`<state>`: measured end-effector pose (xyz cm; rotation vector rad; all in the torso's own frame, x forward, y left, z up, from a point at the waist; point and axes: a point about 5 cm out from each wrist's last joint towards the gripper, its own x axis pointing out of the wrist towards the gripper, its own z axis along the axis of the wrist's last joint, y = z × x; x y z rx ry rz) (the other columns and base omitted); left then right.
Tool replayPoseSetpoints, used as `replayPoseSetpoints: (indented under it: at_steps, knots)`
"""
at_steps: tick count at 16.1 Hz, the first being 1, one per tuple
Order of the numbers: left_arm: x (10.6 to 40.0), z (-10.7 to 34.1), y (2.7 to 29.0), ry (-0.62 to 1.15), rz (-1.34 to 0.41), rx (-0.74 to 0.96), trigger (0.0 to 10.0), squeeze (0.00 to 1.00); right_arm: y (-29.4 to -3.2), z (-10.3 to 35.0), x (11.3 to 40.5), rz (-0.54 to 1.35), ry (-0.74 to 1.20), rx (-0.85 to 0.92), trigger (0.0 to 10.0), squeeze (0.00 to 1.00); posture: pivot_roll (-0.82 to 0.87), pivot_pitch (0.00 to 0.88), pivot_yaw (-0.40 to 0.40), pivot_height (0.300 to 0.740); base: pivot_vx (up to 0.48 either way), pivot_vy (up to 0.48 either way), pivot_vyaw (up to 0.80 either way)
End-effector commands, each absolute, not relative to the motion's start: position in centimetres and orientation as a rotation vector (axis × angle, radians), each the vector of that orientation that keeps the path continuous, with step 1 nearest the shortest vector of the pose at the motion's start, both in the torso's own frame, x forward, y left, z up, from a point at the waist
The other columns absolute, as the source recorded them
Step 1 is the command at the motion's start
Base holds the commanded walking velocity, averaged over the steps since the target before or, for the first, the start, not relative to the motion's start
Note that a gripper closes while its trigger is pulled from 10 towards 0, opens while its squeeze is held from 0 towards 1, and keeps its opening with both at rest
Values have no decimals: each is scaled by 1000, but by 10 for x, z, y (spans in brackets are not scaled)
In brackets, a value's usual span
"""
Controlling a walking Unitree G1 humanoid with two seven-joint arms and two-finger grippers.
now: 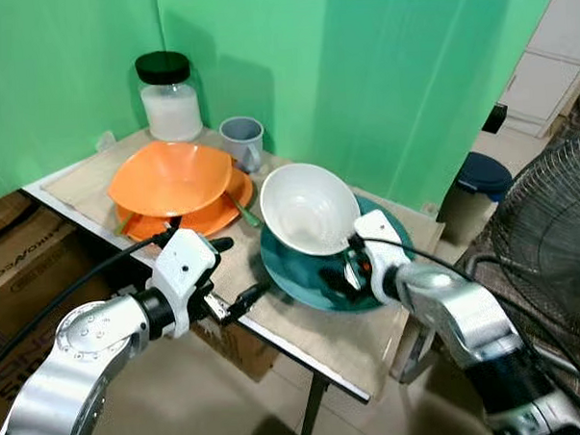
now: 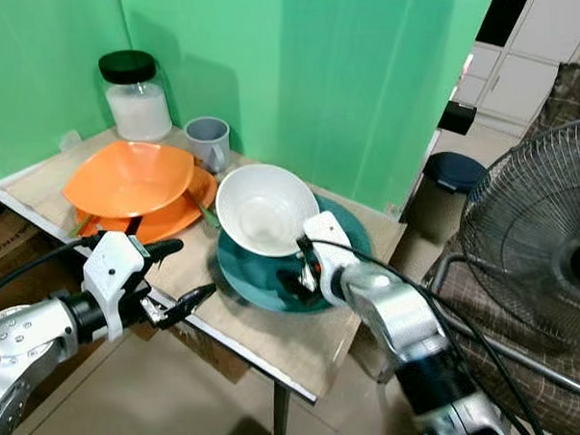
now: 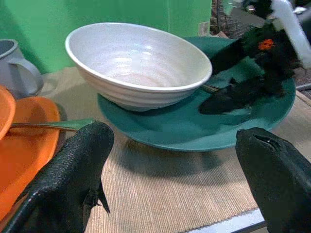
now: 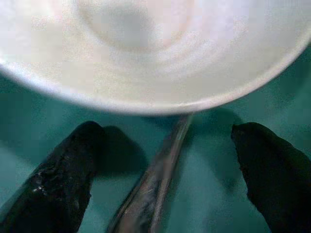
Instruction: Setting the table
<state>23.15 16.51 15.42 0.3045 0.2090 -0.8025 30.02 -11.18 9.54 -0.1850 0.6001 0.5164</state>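
Table [image 1: 325, 356] under beige mat [image 1: 304, 323]: teal plate [image 1: 302, 275], orange plate [image 1: 208, 216], jar [image 1: 169, 98], mug [image 1: 242, 141]; possibly a green utensil [image 1: 244, 215].

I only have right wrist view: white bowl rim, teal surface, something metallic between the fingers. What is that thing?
Observer: A slim metal utensil handle lying on the round teal plate, its far end running under the white ceramic bowl. The right gripper straddles it, fingers open, not touching it.
Operator: Bowl sitting flat?
Observer: No, the left wrist view shows it tilted on the plate.
Operator: Where's the left arm?
Observer: The left gripper is open, at the table's near edge, aimed at the plate.
Operator: Anything else set?
Observer: An orange bowl on an orange plate, with a grey mug and a black-lidded glass jar behind.
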Motion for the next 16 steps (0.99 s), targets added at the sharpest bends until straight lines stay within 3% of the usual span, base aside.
replayPoseSetpoints:
  at_steps: [1,2,3,4,5,16]
  knots:
    - [229,155,161,208,-822,310,10000,0,-120,89,304,444,634,-189,9922,0,28,26,-68,740,0,0,0]
    - [229,155,161,209,-823,308,10000,0,-121,87,308,404,638,-167,9216,0,30,27,-73,740,0,0,0]
    - [228,155,160,210,-823,306,10000,0,-122,87,310,382,644,-140,4314,0,30,27,-73,740,0,0,0]
    - [228,155,160,211,-823,305,10000,0,-122,87,311,376,648,-129,3059,0,30,27,-73,740,0,0,0]
    - [227,154,160,218,-830,301,10000,0,-123,85,311,366,659,-119,0,0,31,26,-76,740,0,0,0]
    - [225,152,159,242,-866,283,10000,0,-128,78,309,333,756,-111,0,0,26,19,-72,740,0,0,0]
